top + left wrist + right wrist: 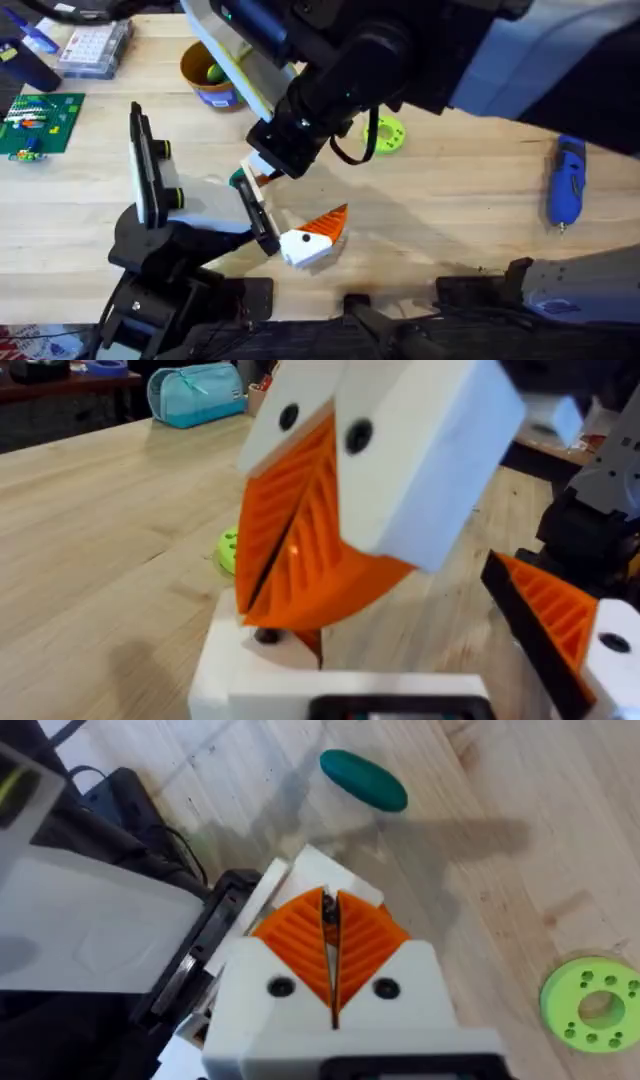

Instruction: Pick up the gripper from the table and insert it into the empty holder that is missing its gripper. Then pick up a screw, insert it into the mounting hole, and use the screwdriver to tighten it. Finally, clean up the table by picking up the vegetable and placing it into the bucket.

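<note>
My right gripper [265, 165] reaches in from above, shut on the small orange-and-white gripper [262, 175], which it holds at the end of the holder [255, 210], a slim black bar. In the right wrist view the orange pads [300, 935] meet, with the white piece [315, 870] just past them. My left gripper [300, 195] is open: its white-and-orange wedge finger [560, 630] stands far from the piece [245, 655]. The blue screwdriver [565, 180] lies at the far right. The orange-yellow bucket [200, 75] at the back holds another green thing; the green vegetable [215, 72] lies on the table by the holder.
A lime-green ring with holes [385, 135] lies right of centre. A tall black plate with yellow-green knobs [145, 165] stands on the left. A green board [35, 120] and a clear parts box [95, 45] sit at the back left.
</note>
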Robot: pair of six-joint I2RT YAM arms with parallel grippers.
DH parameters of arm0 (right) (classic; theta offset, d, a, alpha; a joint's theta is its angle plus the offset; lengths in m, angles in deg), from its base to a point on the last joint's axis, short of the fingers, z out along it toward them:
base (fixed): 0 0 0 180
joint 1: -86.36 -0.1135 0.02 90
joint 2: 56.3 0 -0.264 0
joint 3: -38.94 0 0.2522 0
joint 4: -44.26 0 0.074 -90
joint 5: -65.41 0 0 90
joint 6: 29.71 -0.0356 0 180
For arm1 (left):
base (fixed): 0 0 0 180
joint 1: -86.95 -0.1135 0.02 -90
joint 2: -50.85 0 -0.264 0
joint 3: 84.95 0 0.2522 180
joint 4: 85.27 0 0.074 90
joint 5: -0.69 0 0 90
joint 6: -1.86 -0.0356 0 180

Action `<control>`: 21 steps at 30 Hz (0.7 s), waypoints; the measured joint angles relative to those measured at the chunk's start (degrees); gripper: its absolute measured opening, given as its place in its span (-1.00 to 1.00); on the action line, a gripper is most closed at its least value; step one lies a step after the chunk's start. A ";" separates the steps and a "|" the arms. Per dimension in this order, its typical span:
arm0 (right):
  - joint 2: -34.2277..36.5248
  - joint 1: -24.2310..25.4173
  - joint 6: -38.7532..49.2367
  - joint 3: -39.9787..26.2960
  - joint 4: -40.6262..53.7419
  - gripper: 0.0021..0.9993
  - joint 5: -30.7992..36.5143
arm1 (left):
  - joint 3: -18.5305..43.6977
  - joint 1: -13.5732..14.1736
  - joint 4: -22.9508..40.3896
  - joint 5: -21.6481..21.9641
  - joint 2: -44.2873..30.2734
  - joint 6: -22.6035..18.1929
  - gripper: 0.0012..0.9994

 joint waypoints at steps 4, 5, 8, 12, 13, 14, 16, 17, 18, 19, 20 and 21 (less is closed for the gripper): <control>0.00 0.00 0.00 0.00 -0.04 -0.99 0.00 | -0.02 0.01 0.19 0.10 0.00 0.00 0.97; 0.00 0.00 0.00 0.00 -0.07 -0.99 0.00 | -0.02 0.01 0.19 0.11 0.00 0.00 0.97; 0.00 0.00 0.00 0.11 -0.43 -0.99 0.00 | -0.02 -0.02 0.19 0.36 0.00 0.00 0.97; 0.03 0.00 0.00 0.15 -0.78 -0.99 0.00 | 0.00 -0.02 0.19 0.68 0.00 0.00 0.97; 0.14 0.00 0.00 0.15 -0.78 -0.99 0.00 | -0.02 -0.02 0.19 0.73 0.00 0.03 0.97; 0.23 0.00 0.00 0.15 -0.82 -0.99 0.00 | -0.02 -0.02 0.19 0.83 0.00 0.21 0.97; 0.42 0.07 0.00 0.15 -0.96 -0.99 -0.02 | -0.02 -0.13 0.19 0.85 -0.16 0.53 0.97; 0.56 0.09 0.00 0.15 -1.01 -0.99 -0.03 | 0.00 -0.17 0.21 0.90 -0.36 0.67 0.97; 0.65 0.09 0.03 0.15 -1.07 -0.99 -0.04 | 0.00 -0.17 0.21 0.96 -0.40 0.79 0.97; 0.73 0.11 0.18 0.15 -1.16 -0.99 -0.05 | 0.00 -0.20 0.21 1.04 -0.44 0.94 0.97; 0.76 0.13 0.46 0.15 -1.21 -0.99 -0.07 | -0.02 -0.24 0.21 1.04 -0.50 1.07 0.97; 0.76 0.13 0.78 0.15 -1.19 -0.99 -0.07 | -0.02 -0.24 0.21 1.04 -0.60 1.07 0.97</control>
